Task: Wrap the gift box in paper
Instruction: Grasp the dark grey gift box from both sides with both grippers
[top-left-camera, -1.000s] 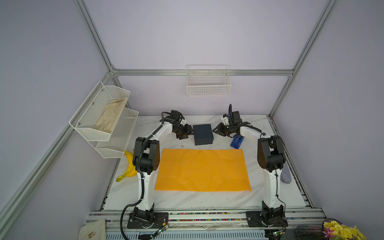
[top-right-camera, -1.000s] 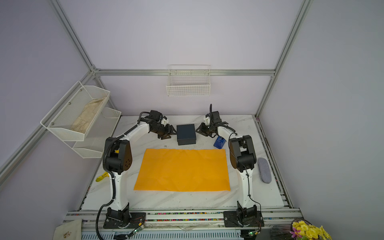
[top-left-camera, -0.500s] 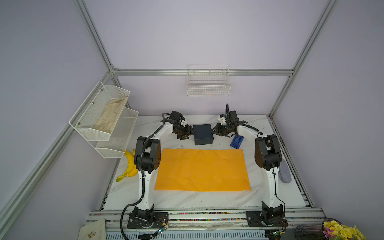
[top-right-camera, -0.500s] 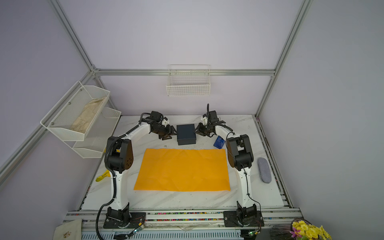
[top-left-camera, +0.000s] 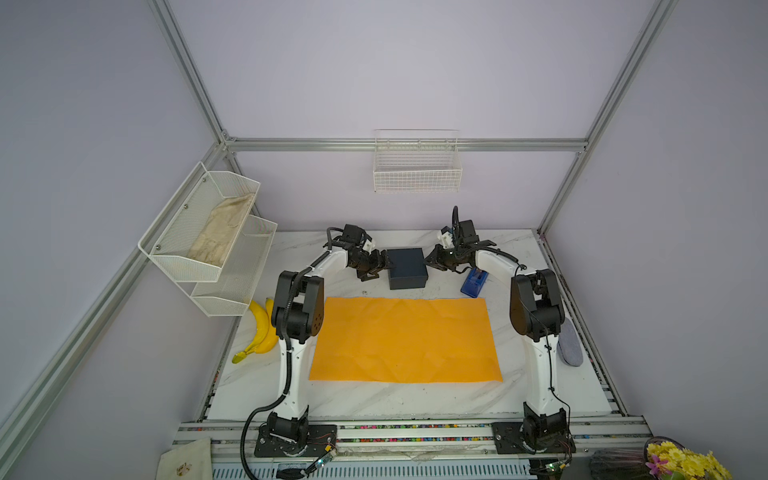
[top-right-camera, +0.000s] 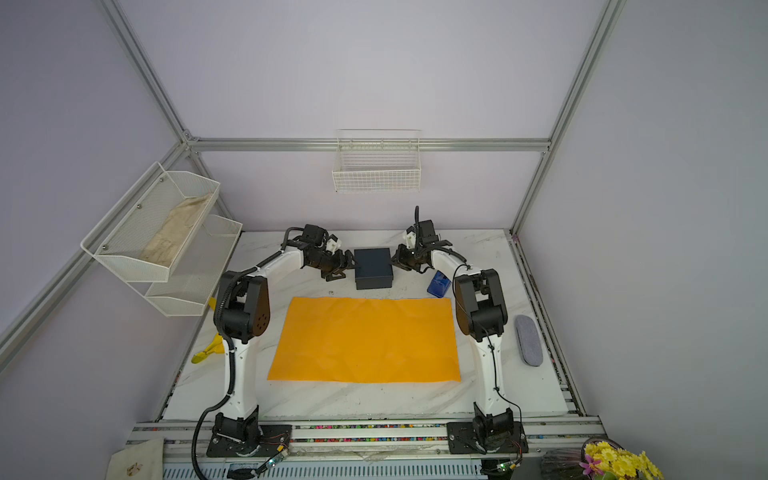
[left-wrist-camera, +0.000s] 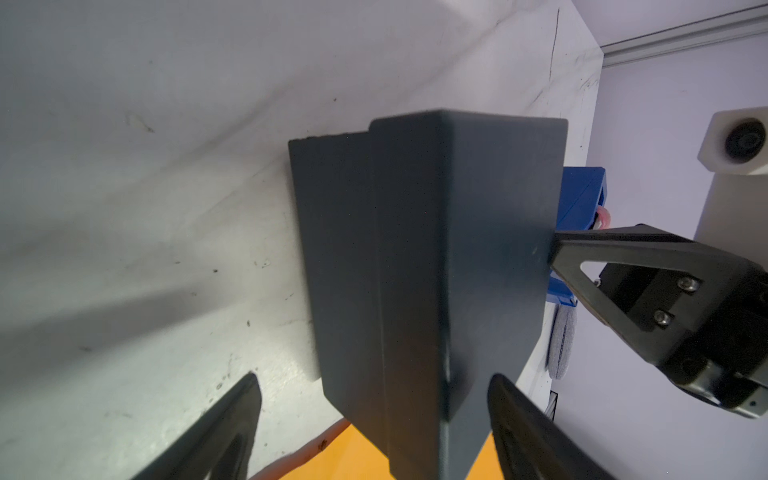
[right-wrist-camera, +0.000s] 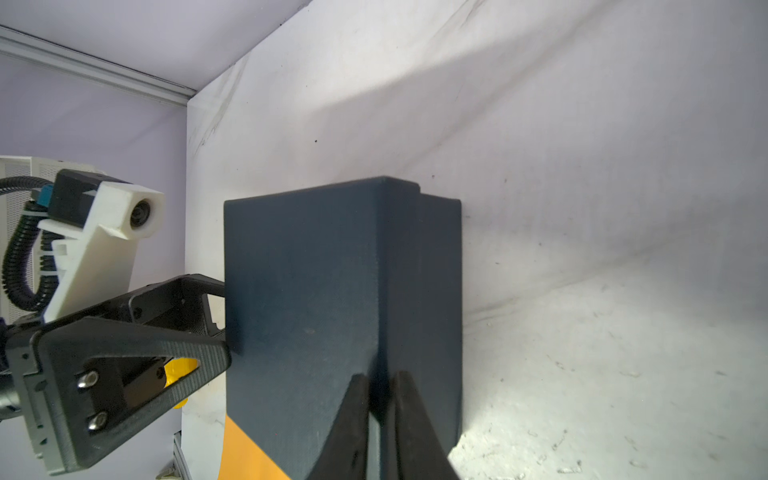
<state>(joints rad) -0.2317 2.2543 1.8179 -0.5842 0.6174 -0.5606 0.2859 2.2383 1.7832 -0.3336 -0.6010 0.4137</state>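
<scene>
Gift box (top-left-camera: 408, 268), dark navy, matte, lidded, beyond creased orange paper (top-left-camera: 405, 338)

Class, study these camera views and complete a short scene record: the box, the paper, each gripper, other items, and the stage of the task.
Gift box: dark, lid on, standing on the bare table just behind the paper, not on it.
Paper: orange sheet, flat, lightly creased, unfolded.
Left gripper: jaws open, at the box's left side.
Right gripper: jaws almost closed, tips at the box's right side.
Other items: blue tape dispenser right of the box; bananas by the table's left edge.
Task stage: wrapping not begun.
</scene>
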